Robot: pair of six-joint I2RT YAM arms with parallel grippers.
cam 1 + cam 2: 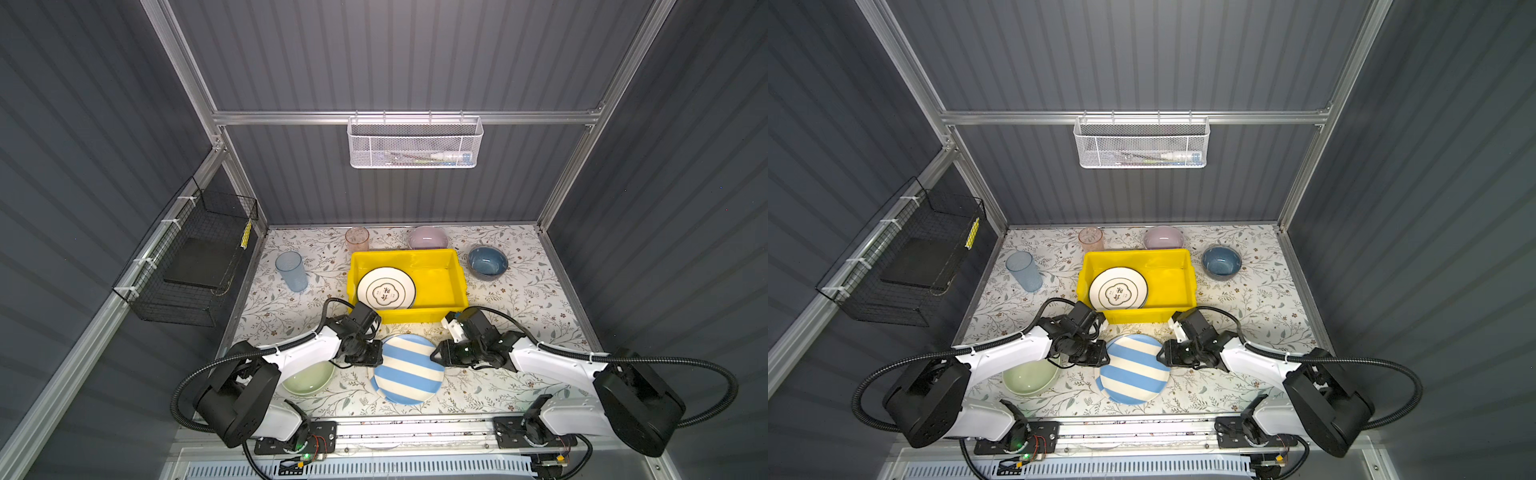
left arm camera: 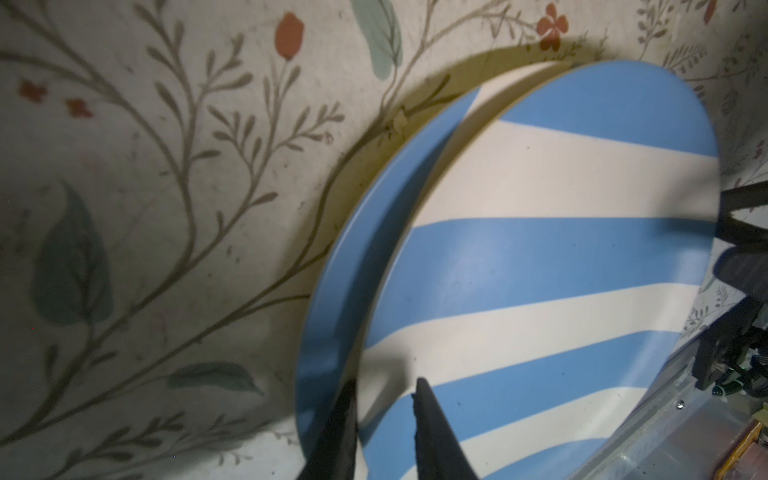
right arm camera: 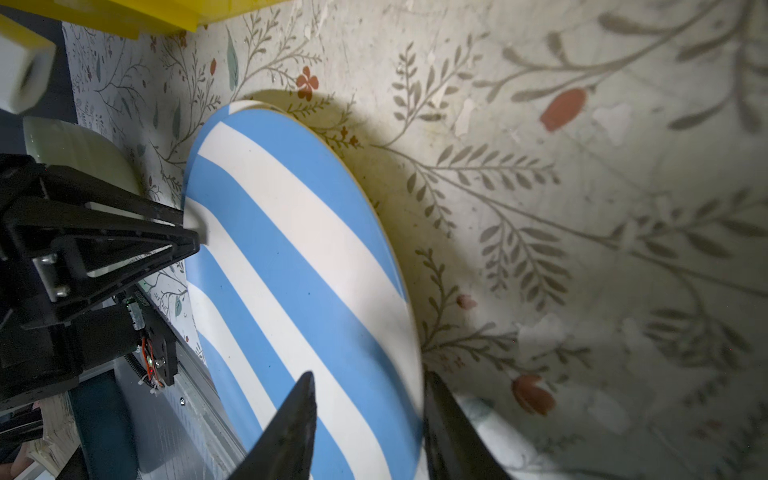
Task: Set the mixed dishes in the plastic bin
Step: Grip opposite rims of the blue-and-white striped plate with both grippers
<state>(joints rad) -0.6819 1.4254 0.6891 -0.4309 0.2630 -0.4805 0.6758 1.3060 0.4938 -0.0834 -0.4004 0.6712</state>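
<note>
Two stacked striped plates (image 1: 407, 370) | left gripper (image 2: 384, 382) clamps rim | right gripper (image 3: 368, 374) straddles rim

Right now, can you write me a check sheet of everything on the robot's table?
Surface: flowery table cover, worn in patches.
Job's things: white plate rests in the yellow bin; two stacked striped plates, green bowl, lilac bowl, blue bowl, pink cup and blue cup sit outside it.
Clutter: nothing seen.
Grippers: left gripper, jaws pinching the top striped plate's rim; right gripper, jaws apart around the opposite rim.
Cables: black hoses loop behind both arms.
Surroundings: white mesh basket on the back rail; black wire basket on the left wall.
</note>
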